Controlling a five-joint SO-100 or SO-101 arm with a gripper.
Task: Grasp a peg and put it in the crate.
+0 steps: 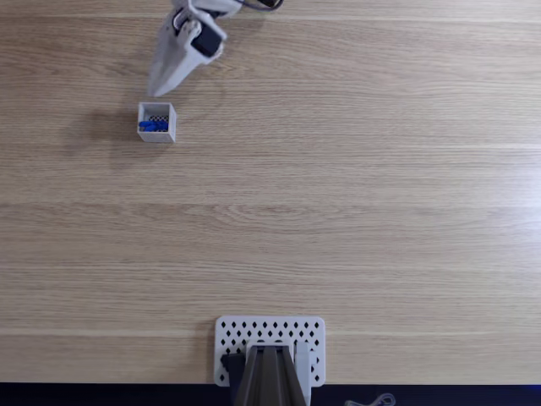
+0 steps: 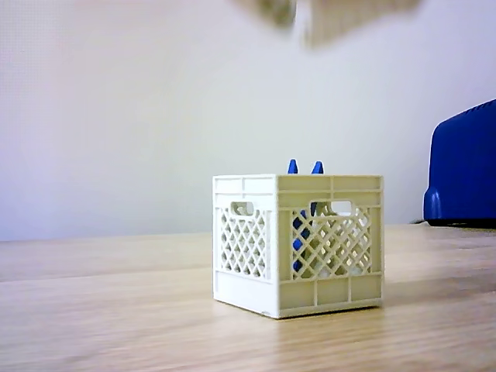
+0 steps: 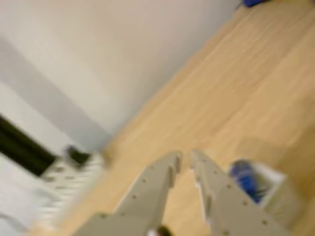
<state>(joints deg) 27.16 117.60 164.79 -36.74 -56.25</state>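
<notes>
Pale wood-grain tabletop (image 1: pixel 355 211), broad and bare across most of the fixed view, backed by a plain whitish wall (image 2: pixel 116 101) in the other view. Flat white perforated plate (image 1: pixel 270 334) at the bottom edge of the fixed view, carrying a dark upright post. Dark blue rounded object (image 2: pixel 463 167) at the right edge of the other view, well apart from everything else.

Small white square lattice-walled crate (image 1: pixel 157 122) near the top left of the fixed view, standing upright on the tabletop. Grey two-finger pincer (image 1: pixel 161 87) just beyond the crate's far side in that view, raised clear and empty; fingertips nearly together in the wrist view (image 3: pixel 186 158), a narrow gap between them, gripping nothing.

Tiny bright blue clothes-peg (image 1: pixel 152 126) already inside the crate. Long axis left-right across the crate in the fixed view, yet leaning up in the other view (image 2: pixel 298 232), two blue tips poking just above the rim. Which end points down: hard to tell through the lattice.

Judged as done, bar the retreat. Main risk: a low or sideways withdrawal clipping the rim or the protruding tips, light crate easily nudged or tipped, peg levered out. Straight lift first, then away.
</notes>
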